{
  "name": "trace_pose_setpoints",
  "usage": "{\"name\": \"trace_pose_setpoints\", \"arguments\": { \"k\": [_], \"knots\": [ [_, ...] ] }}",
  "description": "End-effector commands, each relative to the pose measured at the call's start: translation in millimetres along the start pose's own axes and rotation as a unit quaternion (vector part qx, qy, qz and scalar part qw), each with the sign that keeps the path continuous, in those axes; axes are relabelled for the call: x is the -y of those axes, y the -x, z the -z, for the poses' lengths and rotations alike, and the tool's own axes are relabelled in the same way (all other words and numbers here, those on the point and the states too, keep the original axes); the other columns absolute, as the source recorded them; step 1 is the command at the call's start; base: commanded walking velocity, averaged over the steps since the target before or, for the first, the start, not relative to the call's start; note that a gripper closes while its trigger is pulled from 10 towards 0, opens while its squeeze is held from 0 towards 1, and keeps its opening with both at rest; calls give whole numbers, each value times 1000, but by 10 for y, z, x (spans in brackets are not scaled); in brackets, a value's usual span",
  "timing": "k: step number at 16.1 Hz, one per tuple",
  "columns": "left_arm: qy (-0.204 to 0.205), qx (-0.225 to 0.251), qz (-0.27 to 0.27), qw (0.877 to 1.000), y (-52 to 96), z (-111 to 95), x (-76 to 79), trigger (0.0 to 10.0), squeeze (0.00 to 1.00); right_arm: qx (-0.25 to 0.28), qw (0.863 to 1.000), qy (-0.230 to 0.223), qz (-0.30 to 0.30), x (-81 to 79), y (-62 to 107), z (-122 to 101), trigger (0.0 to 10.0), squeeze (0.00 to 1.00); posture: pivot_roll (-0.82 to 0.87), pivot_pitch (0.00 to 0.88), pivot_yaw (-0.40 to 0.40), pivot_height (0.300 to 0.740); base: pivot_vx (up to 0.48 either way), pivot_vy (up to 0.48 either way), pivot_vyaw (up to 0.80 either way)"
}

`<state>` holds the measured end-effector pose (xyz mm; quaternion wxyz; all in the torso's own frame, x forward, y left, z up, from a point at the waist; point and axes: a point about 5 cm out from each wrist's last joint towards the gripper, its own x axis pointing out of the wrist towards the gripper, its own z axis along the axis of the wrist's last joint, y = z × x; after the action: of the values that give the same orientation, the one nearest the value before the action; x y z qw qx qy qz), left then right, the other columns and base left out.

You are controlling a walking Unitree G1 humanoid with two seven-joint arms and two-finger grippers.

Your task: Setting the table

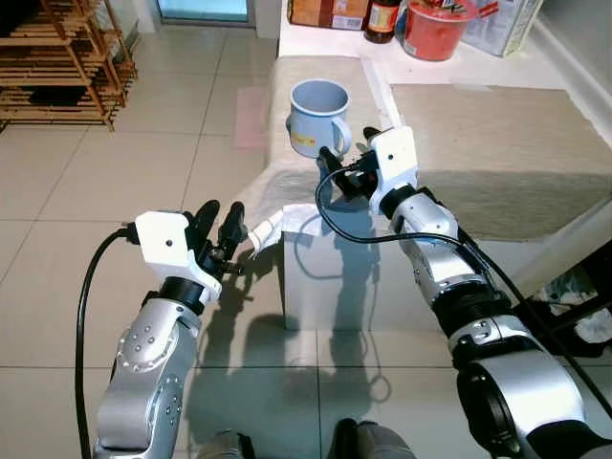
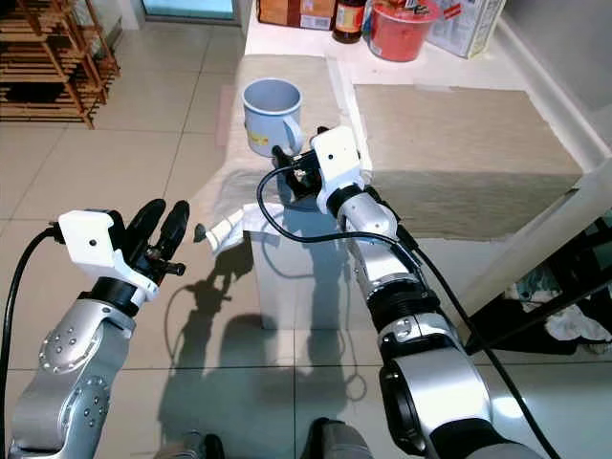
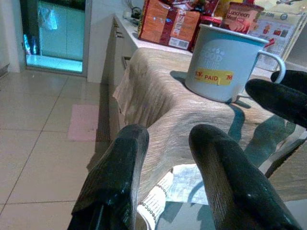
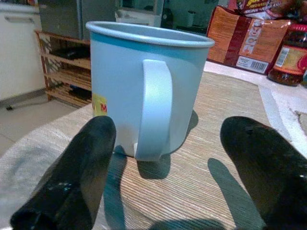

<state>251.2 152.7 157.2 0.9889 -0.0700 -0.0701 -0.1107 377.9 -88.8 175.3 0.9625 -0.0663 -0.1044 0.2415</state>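
A light blue enamel mug (image 1: pixel 318 115) with a yellow sticker stands upright on a beige woven placemat (image 1: pixel 280 177) that drapes over the near end of the white table (image 1: pixel 325 277). My right gripper (image 1: pixel 349 148) is open just in front of the mug. In the right wrist view its fingers (image 4: pixel 72 182) stand on either side of the mug's handle (image 4: pixel 153 115) without touching it. My left gripper (image 1: pixel 220 222) is open, lower and to the left, off the table end and pointing up toward the mat's hanging edge. A second placemat (image 1: pixel 488 143) lies to the right.
A folded white printed paper (image 1: pixel 271 227) sticks out under the mat's hanging edge, close to my left gripper. At the table's far end stand a red tub (image 1: pixel 438 29), a dark jar (image 1: pixel 382 19) and boxes (image 1: pixel 325 11). A wooden rack (image 1: pixel 57 57) stands at the far left on the tiled floor.
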Motion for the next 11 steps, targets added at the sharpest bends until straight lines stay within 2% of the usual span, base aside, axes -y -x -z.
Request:
{"name": "trace_pose_setpoints", "arguments": {
  "k": [1,4,6,11],
  "knots": [
    [-5,0,4,1000,18,-29,36,10000,0,15,1000,-6,-4,8,-40,-67,0,0,-33,174,-28,740,0,0,0],
    [-5,3,2,1000,34,-55,56,10000,0,39,999,-16,-32,-68,-69,-129,0,0,-27,181,-35,740,0,0,0],
    [-4,4,3,1000,41,-67,75,10000,0,43,998,-5,-43,-107,-81,-139,0,0,-23,185,-36,740,0,0,0],
    [-4,0,-1,1000,79,-75,81,10000,0,41,999,1,-7,-58,-150,-195,0,0,-13,190,-38,740,0,0,0]
  ]
}}
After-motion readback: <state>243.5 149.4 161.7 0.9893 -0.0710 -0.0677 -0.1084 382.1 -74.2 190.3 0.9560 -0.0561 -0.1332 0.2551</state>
